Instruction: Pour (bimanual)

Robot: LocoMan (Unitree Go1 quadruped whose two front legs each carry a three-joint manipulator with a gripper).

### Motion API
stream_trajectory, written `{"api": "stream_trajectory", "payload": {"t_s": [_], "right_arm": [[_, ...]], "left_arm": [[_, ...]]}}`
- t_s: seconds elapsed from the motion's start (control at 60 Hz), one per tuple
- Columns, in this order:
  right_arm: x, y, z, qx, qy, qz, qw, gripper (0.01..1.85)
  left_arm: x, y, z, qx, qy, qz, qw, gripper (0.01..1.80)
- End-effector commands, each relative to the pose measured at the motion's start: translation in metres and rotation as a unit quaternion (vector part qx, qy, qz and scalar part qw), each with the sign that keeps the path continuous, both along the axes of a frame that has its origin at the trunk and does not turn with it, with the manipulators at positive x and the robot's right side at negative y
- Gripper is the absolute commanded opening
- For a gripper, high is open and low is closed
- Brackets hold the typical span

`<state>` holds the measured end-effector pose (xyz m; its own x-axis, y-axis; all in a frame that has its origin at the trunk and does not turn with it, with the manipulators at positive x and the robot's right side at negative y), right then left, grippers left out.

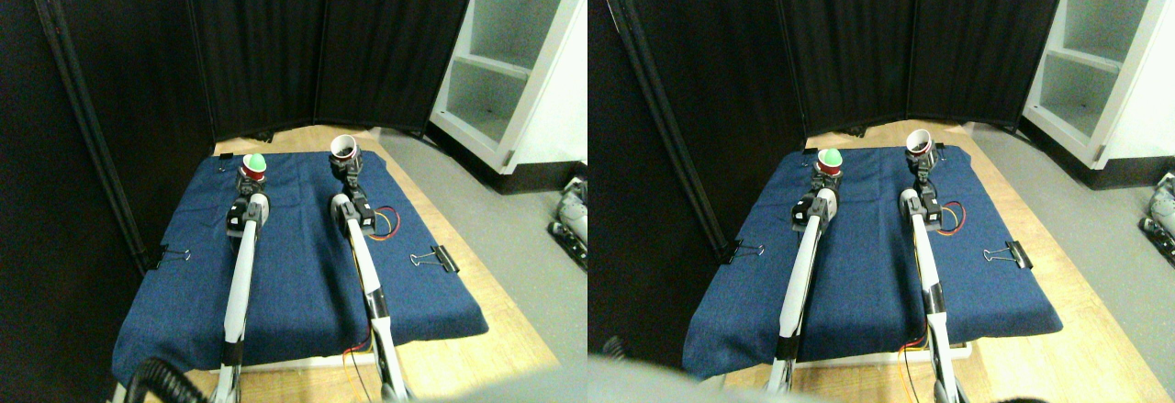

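My left gripper [250,181] sits at the far end of my left arm [240,274], directly under a red cup [253,166] whose top shows green. The cup stands upright on the gripper, so the jaws appear clamped around its base; the fingers themselves are too small and dark to make out singly. My right gripper [347,166] likewise ends my right arm [367,274] just below a white cup [343,146], tilted slightly, its dark open mouth facing up and toward the camera. Here too the jaws look closed on the cup's lower part, though how tightly I cannot tell. The two cups are apart, red on the left and white on the right, both over the far part of a blue cloth [303,284]. The white cup is a little farther back than the red one.

The cloth covers a wooden board [514,330] and is pinned by binder clips: one clip [439,259] on the right edge, another [173,255] on the left. Red and yellow wires [387,223] loop beside my right arm near its wrist. A black curtain [275,45] closes the back, and a white shelf [514,63] stands to the right. No brand, label or writing is legible on either cup or elsewhere.
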<state>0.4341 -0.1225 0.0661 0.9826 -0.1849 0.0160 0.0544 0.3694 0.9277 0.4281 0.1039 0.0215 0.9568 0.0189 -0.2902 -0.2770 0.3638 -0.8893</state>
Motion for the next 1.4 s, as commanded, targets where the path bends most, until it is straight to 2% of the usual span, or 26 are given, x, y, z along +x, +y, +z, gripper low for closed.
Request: {"api": "stream_trajectory", "payload": {"t_s": [0.017, 0.167, 0.35, 0.533, 0.883, 1.4], "right_arm": [[0.004, 0.001, -0.003, -0.001, -0.012, 0.006, 1.000, 0.33], [0.007, -0.001, -0.015, 0.016, -0.007, -0.014, 1.000, 0.33], [0.008, -0.003, -0.024, 0.015, -0.010, -0.014, 1.000, 0.33], [0.007, -0.006, -0.032, 0.027, 0.012, -0.035, 0.999, 0.33], [0.006, -0.007, -0.047, 0.055, 0.020, -0.041, 0.997, 0.33], [0.001, -0.008, -0.063, 0.067, 0.031, -0.044, 0.996, 0.33]], "left_arm": [[0.007, 0.004, 0.003, -0.004, -0.022, 0.008, 1.000, 0.33], [0.009, 0.007, -0.006, -0.021, -0.021, 0.021, 0.999, 0.33], [0.012, 0.012, -0.017, -0.035, -0.024, 0.040, 0.998, 0.33], [0.013, 0.016, -0.026, -0.035, -0.031, 0.052, 0.998, 0.33], [0.012, 0.015, -0.033, -0.042, -0.037, 0.073, 0.996, 0.33], [0.007, 0.010, -0.032, -0.039, -0.034, 0.072, 0.996, 0.33]]}}
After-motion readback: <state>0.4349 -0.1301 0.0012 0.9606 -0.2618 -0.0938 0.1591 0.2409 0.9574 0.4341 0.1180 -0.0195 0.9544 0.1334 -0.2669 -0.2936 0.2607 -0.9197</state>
